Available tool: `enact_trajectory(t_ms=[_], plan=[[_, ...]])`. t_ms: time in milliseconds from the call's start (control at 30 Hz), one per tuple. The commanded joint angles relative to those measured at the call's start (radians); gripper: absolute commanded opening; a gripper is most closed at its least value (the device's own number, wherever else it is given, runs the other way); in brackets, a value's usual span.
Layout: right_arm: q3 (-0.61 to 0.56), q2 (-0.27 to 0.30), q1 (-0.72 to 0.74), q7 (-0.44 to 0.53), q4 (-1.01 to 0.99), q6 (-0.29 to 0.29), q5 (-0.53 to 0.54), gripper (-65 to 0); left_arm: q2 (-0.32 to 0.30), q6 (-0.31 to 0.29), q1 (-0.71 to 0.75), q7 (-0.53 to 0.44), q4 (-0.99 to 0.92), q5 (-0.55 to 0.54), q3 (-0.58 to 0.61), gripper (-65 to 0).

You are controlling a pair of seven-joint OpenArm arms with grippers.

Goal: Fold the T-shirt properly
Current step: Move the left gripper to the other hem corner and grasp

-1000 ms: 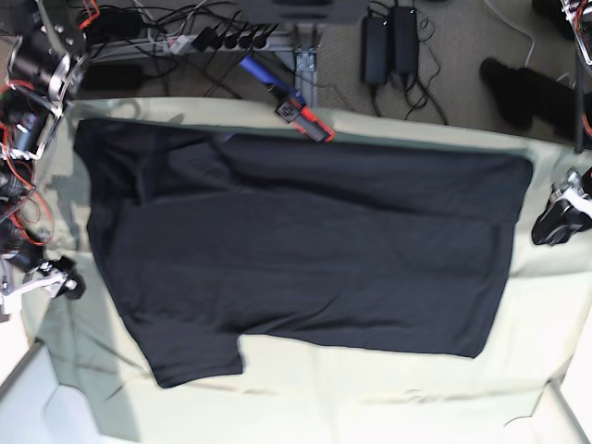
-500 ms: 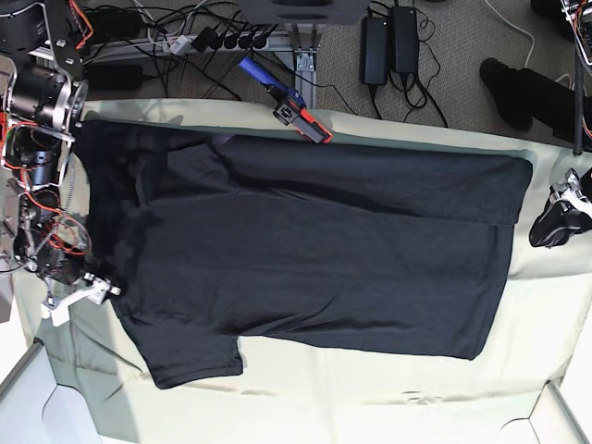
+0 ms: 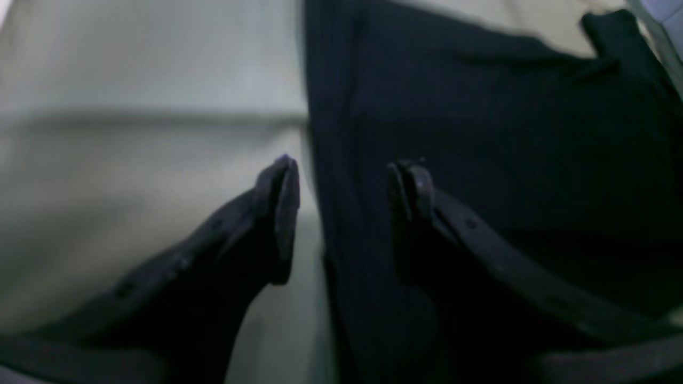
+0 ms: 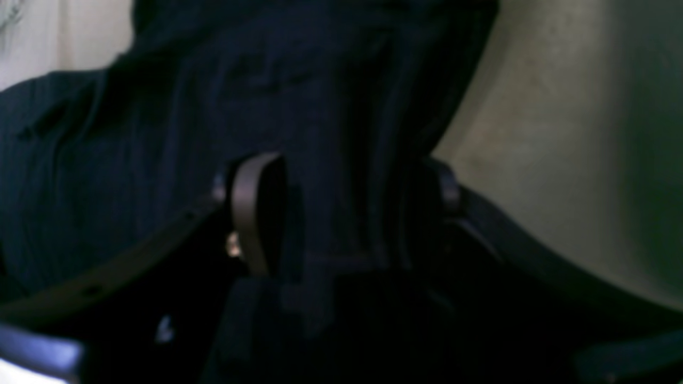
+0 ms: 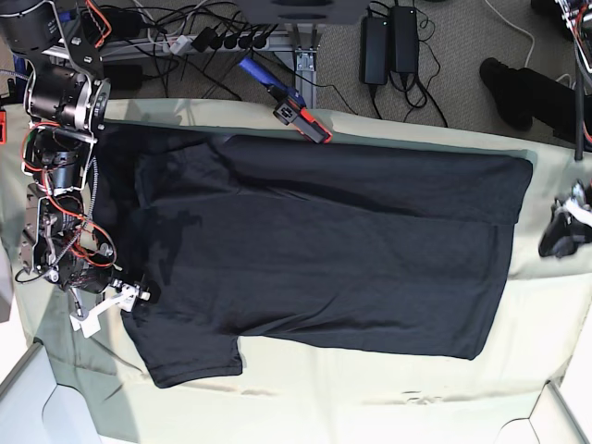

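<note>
While spread flat on tabletop [image 5: 370,407], T-shirt [image 5: 314,250] partly folded. Right claw [image 4: 341,213] open astride shirt edge. Left claw [image 3: 344,213] open, gripping nothing.

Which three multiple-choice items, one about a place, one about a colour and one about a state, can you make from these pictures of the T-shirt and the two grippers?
1. Where is the right gripper in the base view?
A. Over the shirt's edge at the view's left
B. Off the table, by the cables
C. Over the middle of the shirt

2. What colour is the table cloth under the T-shirt?
A. Bright red
B. Pale green
C. Dark blue

3. How do the jaws of the left gripper stand?
A. Shut flat together
B. Clamped on a lifted fold
C. Apart, with the shirt's edge in the gap

Answers: 1 A, it sits at the shirt's left border. 2 B, pale green cloth shows all around the black shirt. 3 C, the left wrist view shows an open gap between them.
</note>
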Motion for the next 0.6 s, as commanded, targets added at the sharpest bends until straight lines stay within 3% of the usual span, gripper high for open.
enact_trajectory(t_ms=[0, 267, 367, 567], plan=[[0.001, 0.013, 0.029, 0.006, 0.02, 0.065, 0.016, -30.1, -0.025, -0.017, -0.039, -0.04, -0.006, 0.009, -0.005, -34.7], [0.001, 0.013, 0.029, -0.016, 0.02, 0.065, 0.016, -30.1, -0.016, 0.018, -0.345, -0.148, -0.391, 0.113, 0.192, -34.7], [0.001, 0.013, 0.029, -0.029, 0.02, 0.065, 0.016, -30.1, 0.015, 0.072, -0.488, -0.209, -0.591, 0.202, 0.245, -34.7], [0.001, 0.013, 0.029, -0.038, 0.02, 0.065, 0.016, -30.1, 0.074, 0.072, -0.677, -0.229, -0.874, 0.265, 0.288, -34.7]])
